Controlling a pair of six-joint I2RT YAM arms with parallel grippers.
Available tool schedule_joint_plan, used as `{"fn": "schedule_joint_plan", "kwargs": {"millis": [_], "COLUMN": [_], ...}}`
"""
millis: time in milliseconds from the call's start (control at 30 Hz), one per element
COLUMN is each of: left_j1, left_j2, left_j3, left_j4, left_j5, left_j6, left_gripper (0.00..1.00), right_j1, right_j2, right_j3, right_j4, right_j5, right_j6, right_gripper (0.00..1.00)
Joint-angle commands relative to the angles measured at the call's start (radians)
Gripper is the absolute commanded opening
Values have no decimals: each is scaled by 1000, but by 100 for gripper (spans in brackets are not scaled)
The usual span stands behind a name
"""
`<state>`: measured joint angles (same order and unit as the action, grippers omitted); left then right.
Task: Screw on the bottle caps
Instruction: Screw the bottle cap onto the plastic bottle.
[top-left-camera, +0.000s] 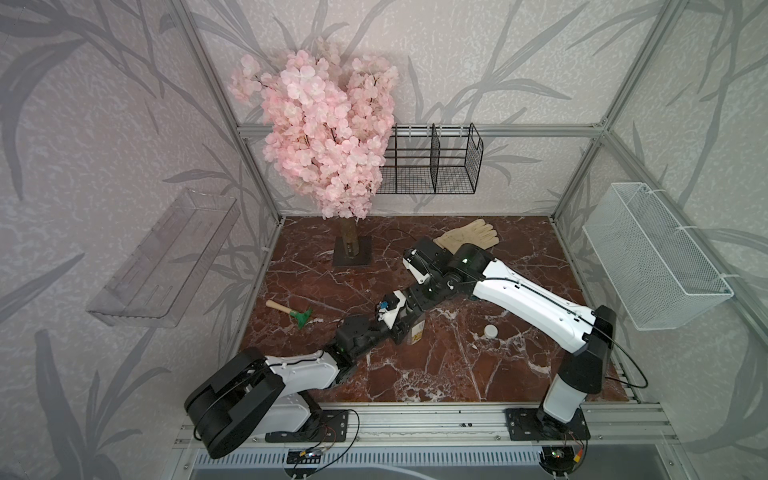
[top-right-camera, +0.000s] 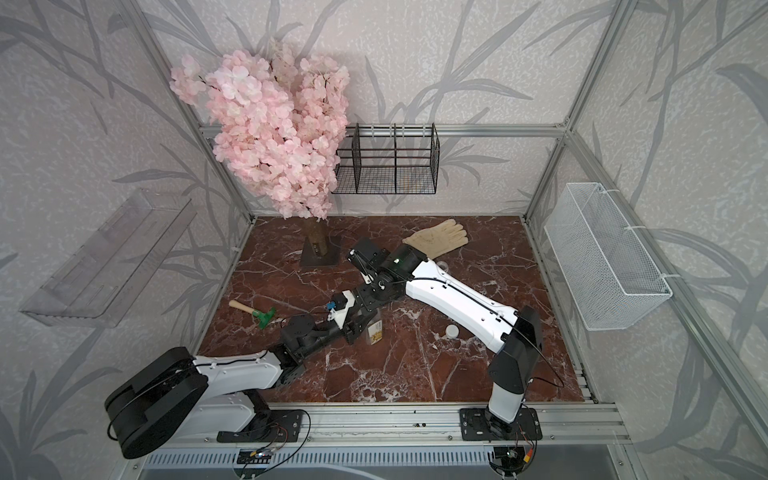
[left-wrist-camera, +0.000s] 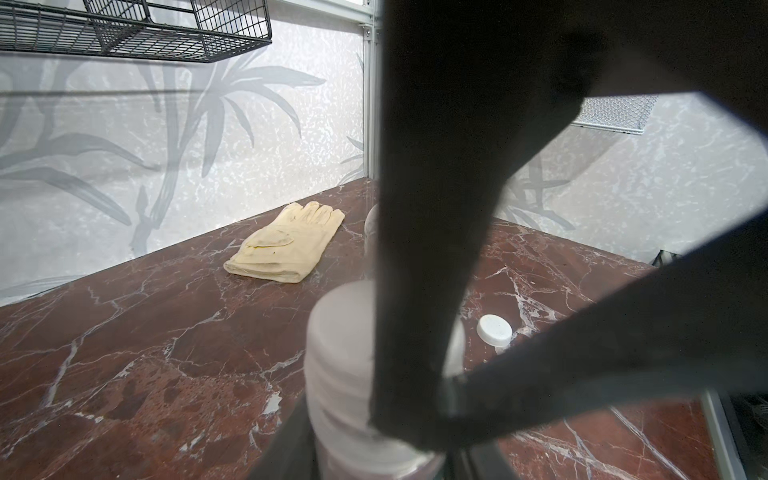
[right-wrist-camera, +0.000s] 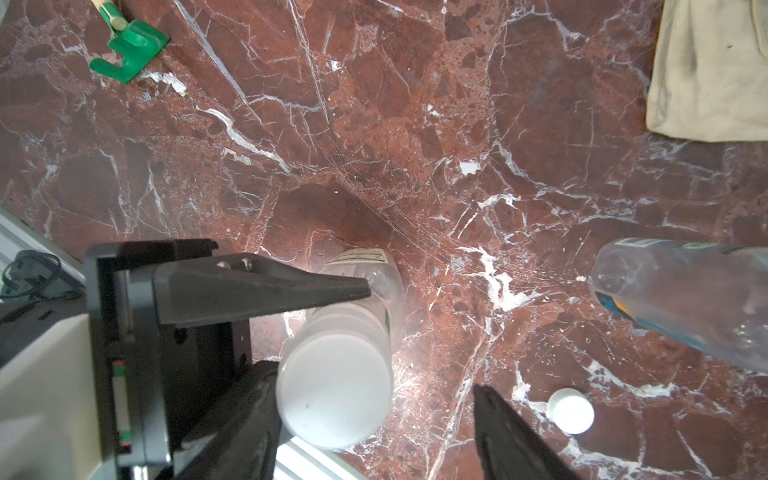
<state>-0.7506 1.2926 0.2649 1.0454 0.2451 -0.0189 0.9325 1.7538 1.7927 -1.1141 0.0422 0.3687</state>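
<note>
The left end effector (top-left-camera: 402, 332) is clamped on the upright bottle (right-wrist-camera: 382, 278) near the table's (right-wrist-camera: 415, 124) middle, its cap (right-wrist-camera: 334, 390) directly under the right end effector (right-wrist-camera: 374, 380), jaws apart, while the 2nd cap (right-wrist-camera: 570, 410) lies loose toward the right edge, nearer the right arm (top-left-camera: 532, 303).

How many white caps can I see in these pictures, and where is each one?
2. The fitted cap sits on the upright bottle. The loose cap lies on the table nearby. The arms could hide others.
</note>
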Motion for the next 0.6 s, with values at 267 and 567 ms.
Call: {"fn": "schedule_joint_plan", "kwargs": {"millis": [267, 567], "left_j1": [-7, -6], "left_j2": [29, 18], "left_j3": [12, 4], "left_j4": [-131, -123], "left_j5": [37, 57], "left_j6": [24, 31], "left_gripper": [32, 32], "right_j1": [20, -72], "right_j2": [-103, -199], "right_j3": [-17, -100], "right_j4": [92, 124], "right_j5": [-87, -217], "right_j6": [-82, -204], "right_gripper": [82, 83]}}
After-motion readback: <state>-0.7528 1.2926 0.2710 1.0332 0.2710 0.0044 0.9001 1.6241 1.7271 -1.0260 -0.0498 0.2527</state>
